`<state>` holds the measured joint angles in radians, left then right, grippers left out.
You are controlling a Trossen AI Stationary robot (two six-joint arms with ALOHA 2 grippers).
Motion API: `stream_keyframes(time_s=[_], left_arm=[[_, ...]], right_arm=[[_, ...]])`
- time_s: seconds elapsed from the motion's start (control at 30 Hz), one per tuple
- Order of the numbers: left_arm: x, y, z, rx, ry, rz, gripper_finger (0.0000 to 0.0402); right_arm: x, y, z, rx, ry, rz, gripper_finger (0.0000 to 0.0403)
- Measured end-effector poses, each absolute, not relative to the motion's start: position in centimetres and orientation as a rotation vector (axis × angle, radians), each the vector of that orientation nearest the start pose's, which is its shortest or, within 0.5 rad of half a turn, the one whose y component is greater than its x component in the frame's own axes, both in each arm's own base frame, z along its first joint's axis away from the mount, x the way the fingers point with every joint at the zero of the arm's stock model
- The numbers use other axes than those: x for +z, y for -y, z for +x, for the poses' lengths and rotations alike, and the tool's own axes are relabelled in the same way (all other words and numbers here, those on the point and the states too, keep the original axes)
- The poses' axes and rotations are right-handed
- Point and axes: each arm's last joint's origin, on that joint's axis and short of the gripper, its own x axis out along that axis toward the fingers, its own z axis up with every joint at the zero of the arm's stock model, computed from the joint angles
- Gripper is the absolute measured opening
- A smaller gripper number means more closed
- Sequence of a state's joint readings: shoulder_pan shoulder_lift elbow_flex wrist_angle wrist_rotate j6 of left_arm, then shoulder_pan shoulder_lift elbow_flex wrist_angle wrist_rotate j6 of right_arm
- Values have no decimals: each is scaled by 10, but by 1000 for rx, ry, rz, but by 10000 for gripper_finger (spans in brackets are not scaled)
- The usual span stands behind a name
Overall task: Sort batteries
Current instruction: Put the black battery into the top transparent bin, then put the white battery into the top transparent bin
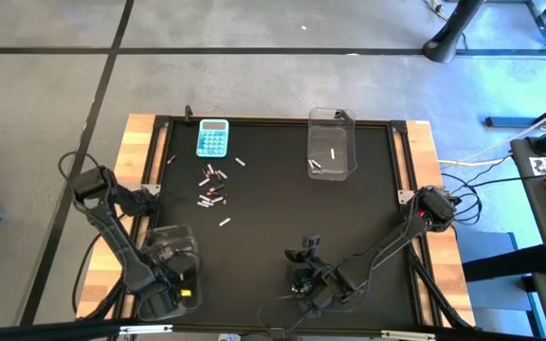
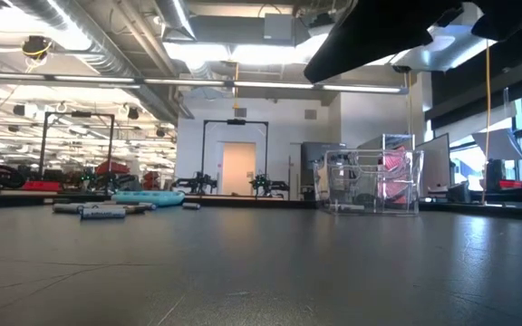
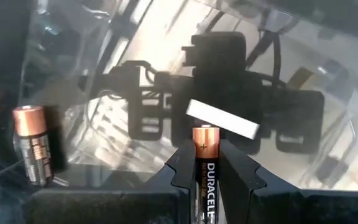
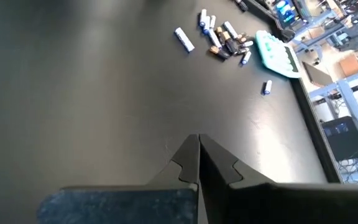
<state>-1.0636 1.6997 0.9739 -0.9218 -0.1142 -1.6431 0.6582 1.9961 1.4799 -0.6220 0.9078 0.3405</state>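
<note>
Loose batteries (image 1: 212,187), silvery-white and dark, lie in a cluster on the black mat near the light-blue calculator (image 1: 212,138); the right wrist view shows the cluster of batteries (image 4: 221,36) too. My left gripper (image 3: 205,152) hangs over the near-left clear bin (image 1: 171,248), shut on a dark, copper-topped battery (image 3: 205,174). A second dark battery (image 3: 33,152) lies on that bin's floor. My right gripper (image 4: 198,138) is shut and touches nothing, hovering above the mat by the near edge (image 1: 307,254). My left gripper pinches the dark battery between its two fingers (image 3: 182,174), which press on its long sides. The battery lies along the fingers, its copper end (image 3: 204,138) sticking out past the tips. It is lifted clear above the bin's floor.
A second clear bin (image 1: 333,144) stands at the far right of the mat with white batteries inside; the low view shows this bin (image 2: 374,181) as well. Bare mat stretches between the cluster and my right gripper. Wooden table edges flank the mat.
</note>
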Motion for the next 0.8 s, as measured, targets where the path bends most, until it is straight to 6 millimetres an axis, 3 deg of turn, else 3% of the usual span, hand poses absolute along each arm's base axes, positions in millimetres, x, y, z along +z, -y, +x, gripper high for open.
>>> stream_keyframes(time_s=[0.1,0.4,0.67,0.8], left_arm=[[149,232,130,530,-1430,-343,37],[154,228,126,518,-1468,-310,142],[217,204,122,506,-1450,-376,173],[249,192,122,473,-1304,-418,166]], right_arm=[[198,-232,336,-346,-746,-484,3],[208,-230,332,-329,-746,-480,3],[258,-235,299,-200,-714,-584,3],[285,-238,281,-171,-639,-519,3]])
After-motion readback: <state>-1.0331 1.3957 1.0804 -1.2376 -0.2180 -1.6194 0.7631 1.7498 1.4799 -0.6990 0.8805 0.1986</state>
